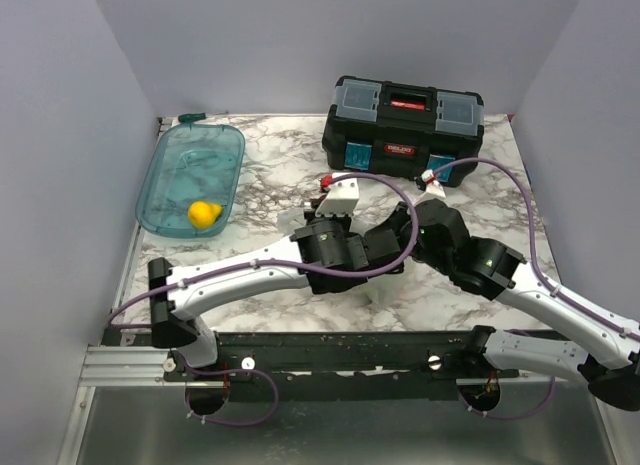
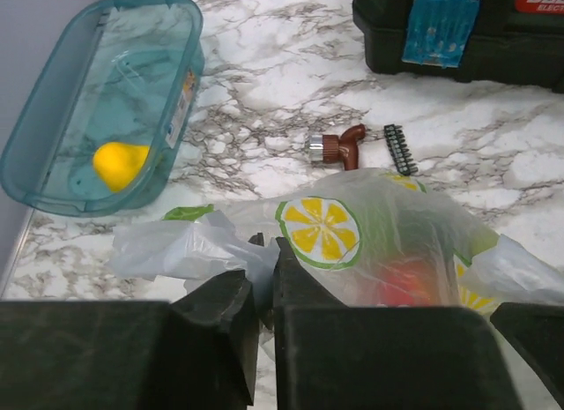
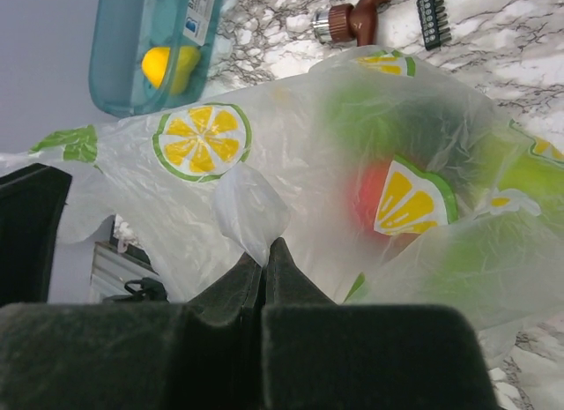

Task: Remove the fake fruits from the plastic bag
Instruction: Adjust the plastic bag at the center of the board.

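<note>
The marble table (image 1: 270,195) carries a black toolbox (image 1: 405,125) at the far edge and a teal tub (image 1: 200,160) at the far left. The plastic bag (image 3: 291,163), clear and printed with lemon slices, lies in the middle of the table under both wrists.

The left claw (image 2: 267,251) is nearly pressed together, with a fold of the bag's film between its tips. It seems to be pinching the bag, though the view there is tight. The right claw (image 3: 264,251) is pressed together on another fold of the bag.

One yellow fruit (image 1: 204,214) lies in the tub, so that much looks done. A red fruit (image 3: 374,198) and blurred green fruits (image 3: 388,119) show through the film, so most of the job is left.

A brown fitting (image 2: 339,147) and a black strip of bits (image 2: 401,149) lie on the table just beyond the bag.

The toolbox's red badge reads "DE" before the frame cuts it off. The tub's sticker is too small to read.
</note>
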Robot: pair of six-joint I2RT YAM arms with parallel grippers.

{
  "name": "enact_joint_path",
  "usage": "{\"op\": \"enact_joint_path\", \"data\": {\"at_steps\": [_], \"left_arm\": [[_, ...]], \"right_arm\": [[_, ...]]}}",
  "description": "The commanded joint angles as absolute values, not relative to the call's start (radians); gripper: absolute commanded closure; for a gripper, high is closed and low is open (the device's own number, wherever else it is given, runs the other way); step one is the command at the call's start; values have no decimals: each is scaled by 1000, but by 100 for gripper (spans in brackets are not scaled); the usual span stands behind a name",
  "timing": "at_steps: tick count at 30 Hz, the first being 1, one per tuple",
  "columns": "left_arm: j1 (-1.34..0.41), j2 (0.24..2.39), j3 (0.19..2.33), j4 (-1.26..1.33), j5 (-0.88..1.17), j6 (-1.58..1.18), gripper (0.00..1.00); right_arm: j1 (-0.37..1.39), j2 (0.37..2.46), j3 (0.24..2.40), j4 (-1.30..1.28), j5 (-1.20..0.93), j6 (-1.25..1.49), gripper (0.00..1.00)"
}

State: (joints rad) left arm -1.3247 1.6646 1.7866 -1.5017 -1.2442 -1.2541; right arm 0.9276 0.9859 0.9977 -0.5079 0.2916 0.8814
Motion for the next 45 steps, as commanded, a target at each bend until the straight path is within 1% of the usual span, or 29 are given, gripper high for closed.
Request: {"op": "enact_joint_path", "data": {"at_steps": [1, 3, 4, 5, 6, 8, 11, 14, 17, 19, 20, 22, 26, 29, 32, 34, 37, 38, 40, 41, 43, 45], "left_arm": [[-1296, 1409, 1563, -985, -1000, -661, 100], [-1235, 1193, 1357, -659, -621, -464, 100], [-1193, 1110, 1281, -555, -422, -434, 100], [-1145, 1031, 1209, -490, -299, -424, 100], [-1097, 981, 1175, -440, -179, -422, 100], [-967, 934, 1170, -438, 32, -405, 100], [-811, 957, 1238, -473, 276, -360, 100], [-672, 1031, 1317, -473, 442, -339, 100], [-556, 1130, 1420, -440, 575, -339, 100], [-503, 1207, 1522, -434, 605, -358, 100], [-481, 1246, 1575, -422, 627, -374, 100], [-441, 1328, 1673, -386, 699, -419, 100], [-396, 1494, 1916, -414, 809, -465, 100], [-382, 1561, 2025, -420, 869, -483, 100], [-377, 1566, 2021, -388, 934, -472, 100], [-373, 1554, 1979, -390, 960, -438, 100], [-350, 1506, 1806, -389, 1010, -395, 100], [-341, 1468, 1712, -374, 1001, -386, 100], [-316, 1381, 1533, -339, 975, -363, 100], [-300, 1347, 1450, -307, 977, -362, 100], [-261, 1268, 1286, -228, 986, -394, 100], [-240, 1215, 1155, -178, 991, -421, 100]], "right_arm": [[930, 967, 987, -504, 282, 803, 99], [929, 978, 988, -523, 289, 784, 99], [928, 989, 993, -535, 290, 776, 99], [928, 1001, 1003, -546, 298, 771, 99], [927, 1013, 1015, -559, 306, 768, 99], [925, 1040, 1049, -575, 328, 763, 99], [923, 1097, 1129, -594, 374, 724, 99], [894, 1179, 1257, -634, 444, 666, 99], [756, 1271, 1392, -682, 421, 612, 99], [658, 1320, 1483, -695, 379, 572, 99], [637, 1342, 1521, -706, 400, 554, 99], [615, 1385, 1616, -738, 449, 504, 99], [613, 1448, 1815, -827, 535, 437, 99], [612, 1431, 1868, -878, 583, 423, 99], [613, 1349, 1811, -864, 572, 418, 99], [613, 1277, 1726, -830, 450, 410, 99], [615, 1166, 1501, -716, 110, 434, 99], [616, 1141, 1422, -664, -23, 460, 99], [658, 1099, 1232, -546, -208, 522, 94], [705, 1086, 1142, -494, -234, 548, 91], [858, 1076, 1011, -396, -199, 580, 81], [965, 1098, 948, -343, -195, 587, 72]]}}
